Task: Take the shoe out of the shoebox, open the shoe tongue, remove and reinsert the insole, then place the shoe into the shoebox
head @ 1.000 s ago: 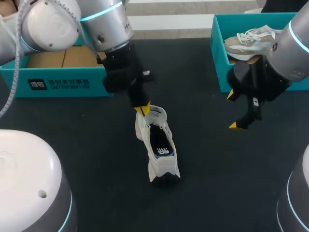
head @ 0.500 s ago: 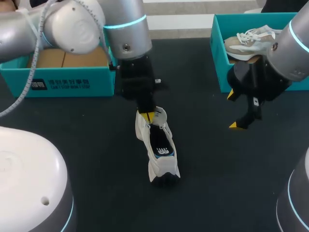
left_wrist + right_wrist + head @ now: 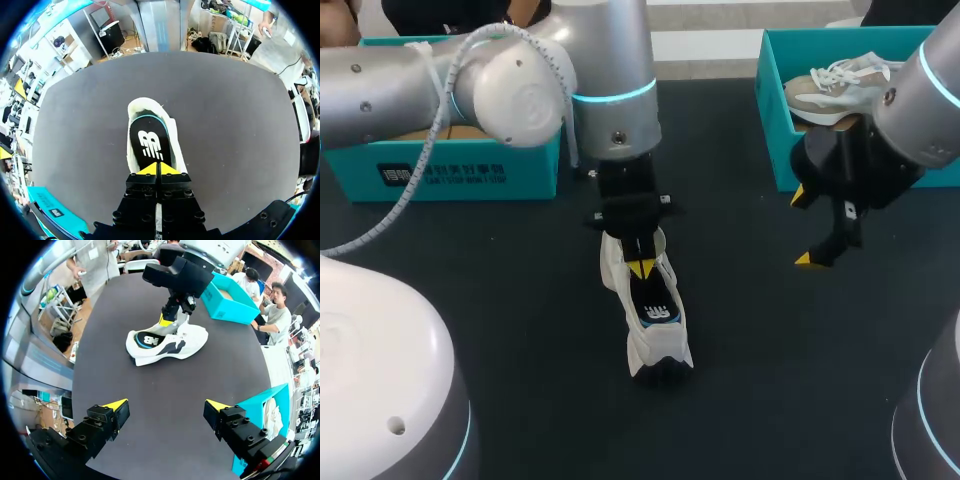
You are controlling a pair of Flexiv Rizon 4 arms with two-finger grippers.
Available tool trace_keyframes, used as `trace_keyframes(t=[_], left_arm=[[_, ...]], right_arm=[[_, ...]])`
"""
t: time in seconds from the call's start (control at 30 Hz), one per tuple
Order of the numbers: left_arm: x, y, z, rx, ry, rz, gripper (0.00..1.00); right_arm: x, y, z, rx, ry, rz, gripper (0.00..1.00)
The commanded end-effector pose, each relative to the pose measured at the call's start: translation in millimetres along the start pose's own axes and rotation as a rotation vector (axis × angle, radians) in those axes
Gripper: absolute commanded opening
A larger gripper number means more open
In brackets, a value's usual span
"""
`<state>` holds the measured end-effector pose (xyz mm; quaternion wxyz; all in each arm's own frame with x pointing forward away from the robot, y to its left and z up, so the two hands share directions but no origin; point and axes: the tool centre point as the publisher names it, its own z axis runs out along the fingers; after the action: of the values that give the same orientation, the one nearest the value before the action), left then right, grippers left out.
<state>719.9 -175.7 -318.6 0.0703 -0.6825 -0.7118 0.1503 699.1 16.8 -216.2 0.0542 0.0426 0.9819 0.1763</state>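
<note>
Upright on the black tabletop (image 3: 520,300), out of its box: white low-top sneaker (image 3: 655,345) with a black insole (image 3: 653,295). Down in its opening: left gripper (image 3: 641,268), yellow tips pressed together just over the insole, nothing visible between them. Well apart, above bare table: right gripper (image 3: 802,228), fingers spread wide, empty. Behind it, teal cardboard shoebox (image 3: 775,120) holding a beige sneaker (image 3: 835,85).

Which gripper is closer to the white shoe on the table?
Left. The left gripper is at the opening of the white shoe, tips over its insole; the right gripper hangs apart from it, open.
</note>
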Motion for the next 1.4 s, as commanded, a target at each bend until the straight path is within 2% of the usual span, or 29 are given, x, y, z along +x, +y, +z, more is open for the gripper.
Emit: trace_keyframes(t=[0.03, 0.07, 0.63, 0.7, 0.8, 1.13, 1.17, 1.4], left_arm=[[2.9, -5, 12, -0.009, -0.017, -0.021, 0.00], [2.7, -6, 11, 0.025, -0.042, -0.002, 0.00], [2.1, -8, 13, 0.027, -0.041, -0.002, 0.00], [-2.3, -17, 23, 0.014, -0.034, -0.007, 0.00], [-6.0, -18, 34, -0.001, -0.020, -0.020, 0.00], [-13.9, -6, 59, -0.030, -0.033, -0.052, 0.00], [-14.7, -4, 63, -0.051, -0.022, -0.055, 0.00], [-14.2, 7, 84, -0.058, 0.012, -0.074, 0.00]], right_arm=[[0.8, -0.5, 1, 0.000, -0.002, 0.000, 1.00], [0.8, -0.5, 1, 0.000, -0.002, 0.000, 1.00], [0.8, -0.5, 1, 0.000, -0.002, 0.000, 1.00], [0.8, -0.5, 1, 0.000, -0.002, 0.000, 1.00], [0.8, -0.5, 1, 0.000, -0.002, 0.000, 1.00], [0.8, -0.5, 1, 0.000, -0.002, 0.000, 1.00], [0.8, -0.5, 1, 0.000, -0.002, 0.000, 1.00], [0.8, -0.5, 1, 0.000, -0.002, 0.000, 1.00]])
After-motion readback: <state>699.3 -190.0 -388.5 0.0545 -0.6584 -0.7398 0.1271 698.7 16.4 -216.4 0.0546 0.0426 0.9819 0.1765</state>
